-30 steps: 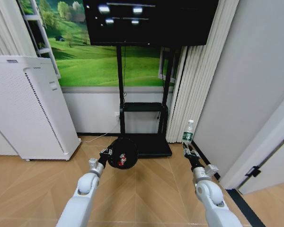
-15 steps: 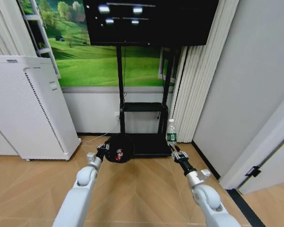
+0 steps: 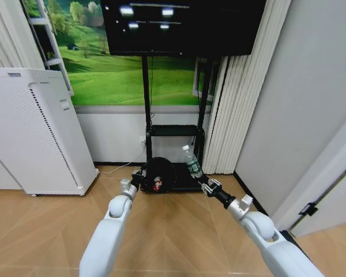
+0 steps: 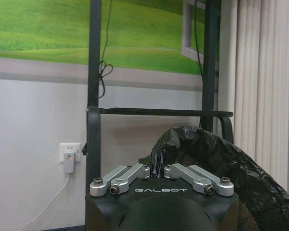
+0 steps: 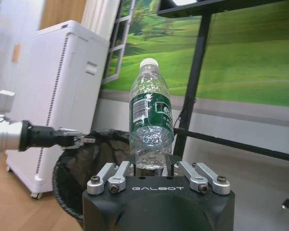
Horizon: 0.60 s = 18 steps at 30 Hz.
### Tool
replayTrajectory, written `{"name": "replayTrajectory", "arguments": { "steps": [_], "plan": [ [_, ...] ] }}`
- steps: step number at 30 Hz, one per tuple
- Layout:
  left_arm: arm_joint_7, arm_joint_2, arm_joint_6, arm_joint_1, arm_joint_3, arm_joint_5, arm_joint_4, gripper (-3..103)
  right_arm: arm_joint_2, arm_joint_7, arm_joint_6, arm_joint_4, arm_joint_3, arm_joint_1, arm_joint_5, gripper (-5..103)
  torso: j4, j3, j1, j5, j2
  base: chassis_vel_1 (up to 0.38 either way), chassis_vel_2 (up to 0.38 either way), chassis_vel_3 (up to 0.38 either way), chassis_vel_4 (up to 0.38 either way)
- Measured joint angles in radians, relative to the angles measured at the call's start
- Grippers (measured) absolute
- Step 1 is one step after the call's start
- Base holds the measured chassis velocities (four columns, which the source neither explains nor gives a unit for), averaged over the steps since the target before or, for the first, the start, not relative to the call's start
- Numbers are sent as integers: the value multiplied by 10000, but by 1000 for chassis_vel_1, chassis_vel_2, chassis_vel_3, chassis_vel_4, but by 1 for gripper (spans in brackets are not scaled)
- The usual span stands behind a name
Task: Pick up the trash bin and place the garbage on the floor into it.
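Observation:
The trash bin [image 3: 160, 173], small, black and round with a dark liner, hangs off the floor before the TV stand. My left gripper [image 3: 137, 178] is shut on its rim [image 4: 183, 139]. Red-and-white scraps [image 3: 156, 184] of garbage lie inside it. My right gripper [image 3: 203, 183] is shut on the base of a clear plastic bottle [image 3: 191, 163] with a green label, held just right of the bin and leaning toward it. From the right wrist the bottle [image 5: 151, 115] stands upright in the gripper [image 5: 154, 171], with the bin [image 5: 86, 163] and the left gripper [image 5: 79, 139] beyond.
A tall white perforated appliance [image 3: 34, 133] stands at the left. The black TV stand [image 3: 174, 131] and its low base [image 3: 187, 182] sit right behind the bin. White curtains [image 3: 230, 104] and a grey wall close the right side. Wood floor lies open in front.
My right gripper has swung left with the bottle, from near the curtain to beside the bin. The left arm has carried the bin a little right and farther out.

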Motion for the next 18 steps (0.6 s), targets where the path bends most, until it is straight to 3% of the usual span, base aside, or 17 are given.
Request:
{"name": "replayTrajectory", "arguments": {
  "steps": [18],
  "plan": [
    [-418, -786, 178, -157, 1652, 197, -232, 7, 372, 101, 232, -485, -778, 292, -912, 31, -2, -1, 0, 1, 0, 0, 0, 0, 0]
  ]
}}
